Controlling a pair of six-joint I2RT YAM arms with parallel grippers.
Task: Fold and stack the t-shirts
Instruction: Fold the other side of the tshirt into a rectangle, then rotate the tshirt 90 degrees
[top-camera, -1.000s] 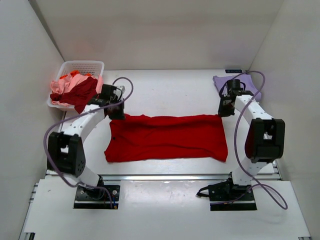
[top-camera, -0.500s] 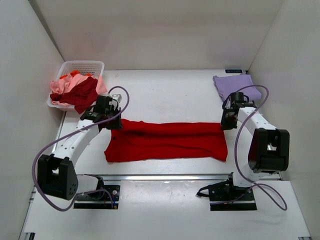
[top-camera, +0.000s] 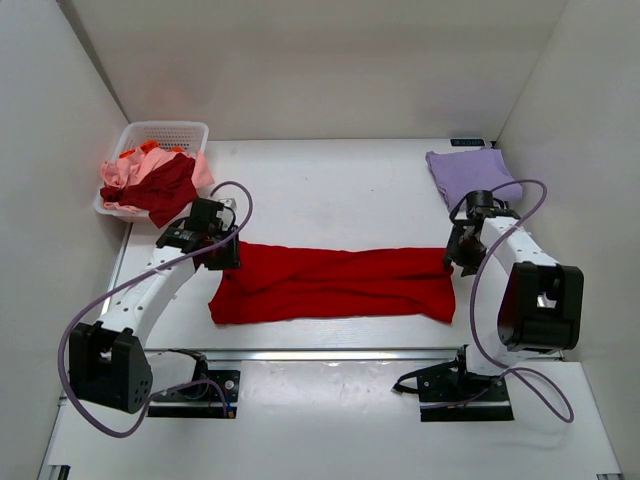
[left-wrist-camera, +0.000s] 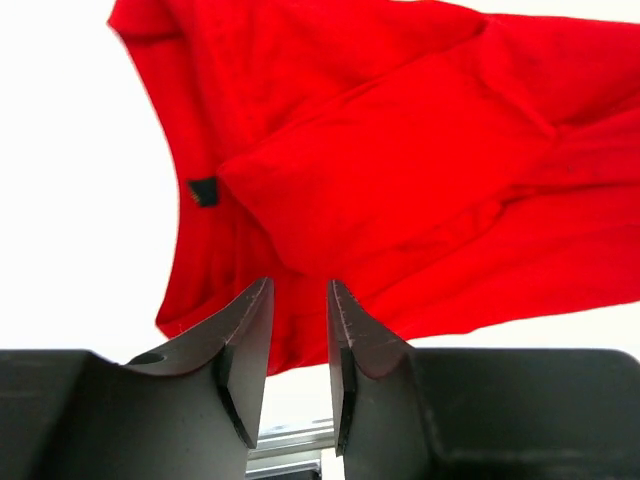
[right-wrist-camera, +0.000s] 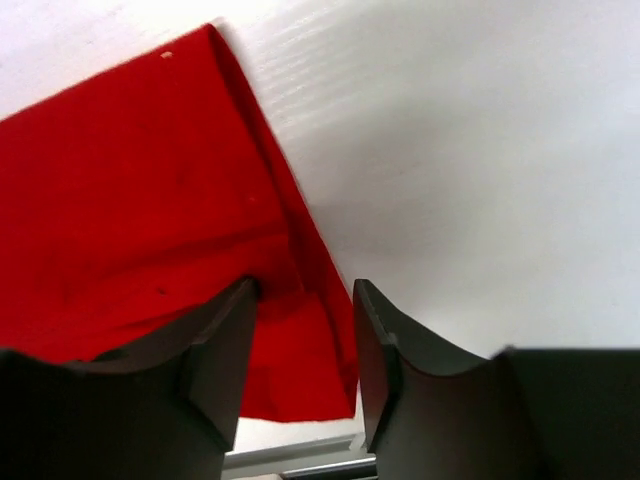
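The left gripper (top-camera: 222, 256) and the right gripper (top-camera: 455, 262) are each open over one end of the red t-shirt (top-camera: 335, 285) at its far edge. In both wrist views the jaws stand partly open with the cloth below them. The table (top-camera: 330, 190) carries everything. The red t-shirt lies across its middle as a long band between the arms, its far edge laid down and doubled toward the near one. I judge this lengthwise fold laid down and released. The basket (top-camera: 165, 128) at the far left holds a heap of shirts (top-camera: 150, 182), pink, orange and dark red, all unfolded. The lavender t-shirt (top-camera: 470, 172) sits folded at the far right, seemingly the start of the stack. A small dark label (left-wrist-camera: 204, 190) shows on the red cloth. So one shirt looks done, one is under way, and several wait
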